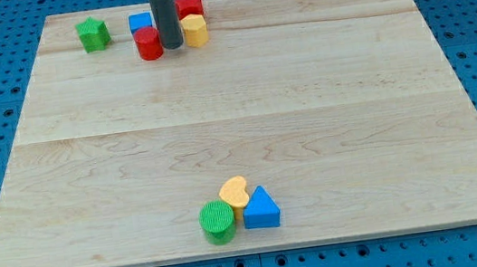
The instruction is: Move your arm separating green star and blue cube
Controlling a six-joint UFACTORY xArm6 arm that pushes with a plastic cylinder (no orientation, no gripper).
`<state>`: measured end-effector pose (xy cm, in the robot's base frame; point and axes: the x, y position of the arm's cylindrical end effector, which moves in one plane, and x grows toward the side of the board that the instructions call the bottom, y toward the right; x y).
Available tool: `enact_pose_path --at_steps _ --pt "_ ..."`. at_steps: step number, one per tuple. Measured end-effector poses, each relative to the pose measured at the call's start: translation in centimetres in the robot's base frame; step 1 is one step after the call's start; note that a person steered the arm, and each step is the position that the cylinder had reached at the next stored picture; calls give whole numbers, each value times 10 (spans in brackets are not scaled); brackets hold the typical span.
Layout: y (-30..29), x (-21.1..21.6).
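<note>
The arm carries no pincer, so no open or closed state applies; it ends in a straight dark rod that holds nothing. The tip (172, 47) rests on the worktop (307, 98) near the top edge, left of centre. It stands between the red cylinder (149, 44) on the view's left and the yellow block (195, 30) on the view's right, just beside both; actual contact cannot be confirmed.

The blue cube (141, 22) sits directly above the red cylinder, touching it, left of the rod. The green star (93, 34) lies near the top-left corner, clearly apart from the blue cube. A red star (190, 4) sits above the yellow block, partly hidden by the rod.

Near the bottom edge, a green cylinder (217, 221), a yellow heart (234, 191) and a blue triangle (261, 209) form a tight cluster.
</note>
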<state>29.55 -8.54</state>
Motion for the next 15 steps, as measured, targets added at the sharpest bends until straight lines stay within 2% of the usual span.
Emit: enact_pose_path --at_steps 1,2,4,5,7,8,10,11,12,13,14,15 --pt "-16 22" --pt "-71 21" --pt "-204 -16" --pt "-210 -40" --pt "-189 1" --pt "-189 -14" --pt "-113 -24" --pt "-94 -28" --pt "-103 -29" --pt "-166 -29" --pt "-198 -38" --pt "-195 -46"
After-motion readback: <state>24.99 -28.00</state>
